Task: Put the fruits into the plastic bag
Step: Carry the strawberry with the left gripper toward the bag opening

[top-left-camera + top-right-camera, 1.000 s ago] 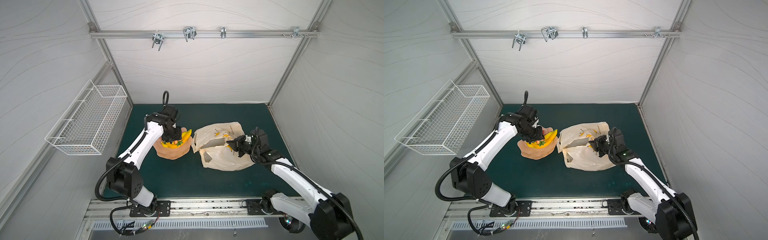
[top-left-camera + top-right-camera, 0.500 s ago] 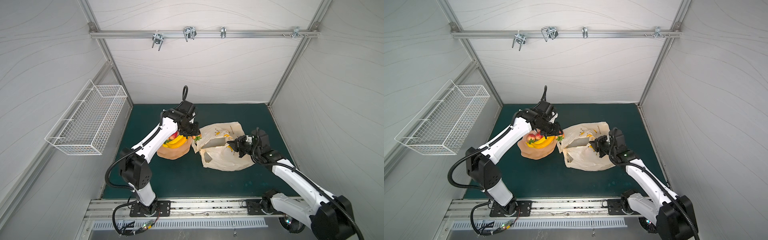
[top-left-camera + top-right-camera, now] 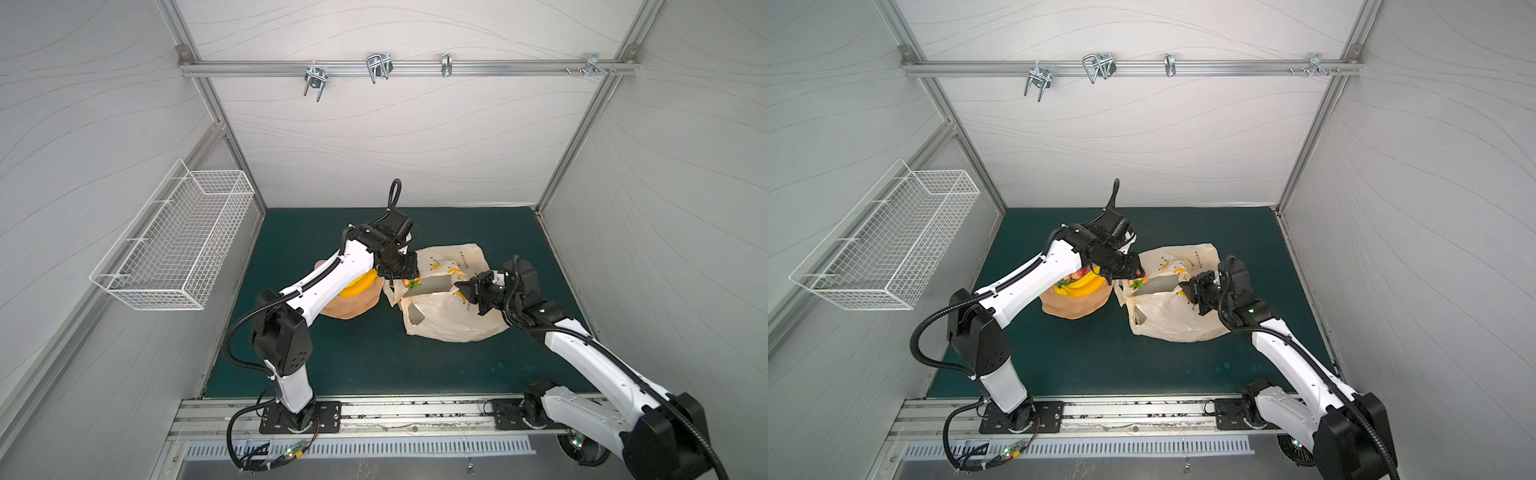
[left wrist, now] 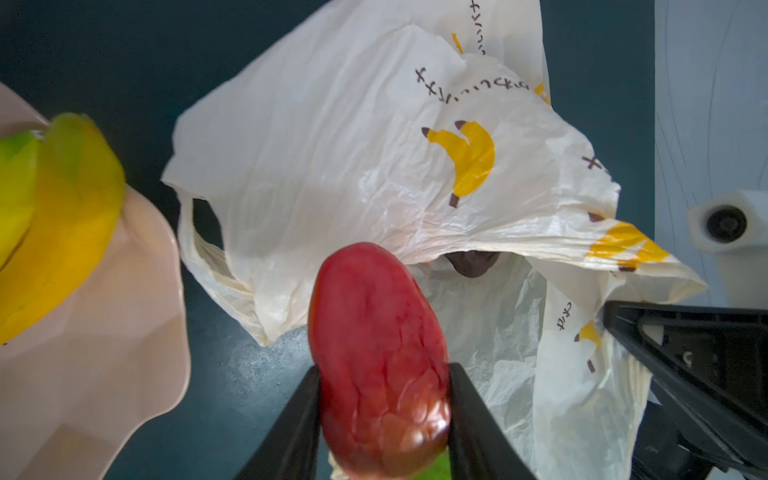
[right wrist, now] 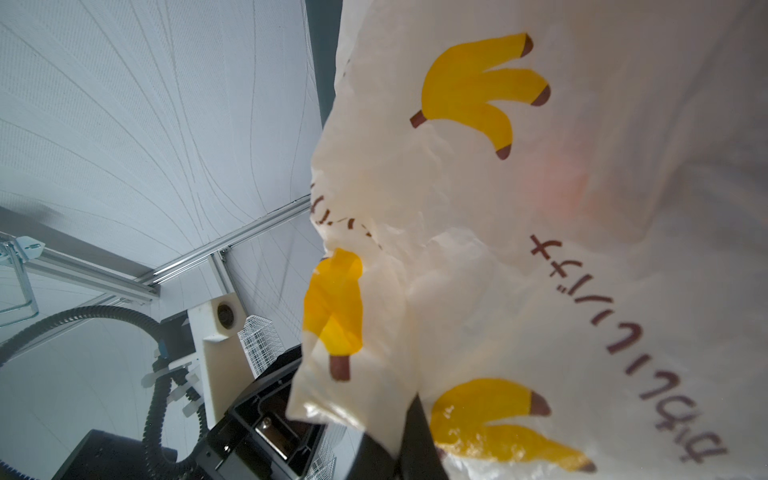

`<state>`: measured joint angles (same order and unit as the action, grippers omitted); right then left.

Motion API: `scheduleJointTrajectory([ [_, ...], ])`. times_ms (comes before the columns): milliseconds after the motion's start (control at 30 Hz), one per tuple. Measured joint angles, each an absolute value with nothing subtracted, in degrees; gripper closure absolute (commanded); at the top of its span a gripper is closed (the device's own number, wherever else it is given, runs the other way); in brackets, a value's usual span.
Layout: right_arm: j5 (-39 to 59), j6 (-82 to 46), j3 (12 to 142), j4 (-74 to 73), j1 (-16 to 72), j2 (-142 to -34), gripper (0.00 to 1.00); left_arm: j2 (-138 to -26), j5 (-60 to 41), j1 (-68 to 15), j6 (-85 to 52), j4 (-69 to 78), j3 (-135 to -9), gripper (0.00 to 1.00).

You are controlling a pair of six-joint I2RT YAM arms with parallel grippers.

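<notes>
Moved: your left gripper point(image 4: 382, 370) has swung off the dish point(image 3: 353, 309) and across to the mouth of the plastic bag point(image 3: 451, 318) within the last second, strawberry point(image 4: 374, 332) in tow; your right gripper point(image 3: 459, 286) has kept its post.
Left jaws: narrowed onto the strawberry's broad end, leafy end hanging down.
Right jaws: pinched shut on the bag's upper rim, lifting it so the mouth tents open (a thin fold of film is all they hold).
Strawberry: airborne at the near lip of the mouth, just past the dish, not yet inside by my reading.
Bag: slumped on the green mat point(image 3: 353, 365) just beside the dish, mouth toward it; 1 dark piece point(image 4: 471, 264) already shows inside.
Dish: bananas point(image 3: 1081, 286) and an apple point(image 3: 1079, 273) wait there.
Risk at the lip: release now and the glossy fruit could hit the lower sheet's edge and roll onto the mat.
Risk at the rim: brush the raised film with your left fingers and it may slip the right jaws, closing the mouth.
Risk in the grip: a smooth, tapered fruit held by its end could squirt out under a sharp tilt.
</notes>
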<state>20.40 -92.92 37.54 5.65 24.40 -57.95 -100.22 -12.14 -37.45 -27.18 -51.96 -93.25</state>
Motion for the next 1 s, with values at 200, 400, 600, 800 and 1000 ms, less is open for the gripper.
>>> scheduleJointTrajectory([
  [200, 20.43, -92.92, 37.54, 5.65, 24.40, -57.95, 1.00, -100.22, -11.40, -40.29, -27.57, -51.42, -89.67, 0.86],
  [400, 20.40, -92.92, 37.54, 5.65, 24.51, -57.95, 1.00, -100.22, -11.09, -42.28, -27.77, -50.70, -89.25, 0.87],
  [600, 20.36, -92.95, 37.54, 5.67, 24.67, -57.95, 1.00, -100.36, -11.20, -43.31, -28.23, -49.74, -89.21, 0.87],
  [800, 20.14, -92.97, 37.54, 5.65, 24.80, -57.95, 1.00, -101.93, -12.47, -43.40, -29.45, -48.49, -89.19, 0.87],
  [1000, 19.33, -93.14, 37.54, 5.63, 25.06, -57.54, 1.00, -102.87, -15.35, -43.55, -31.40, -45.71, -88.31, 0.89],
])
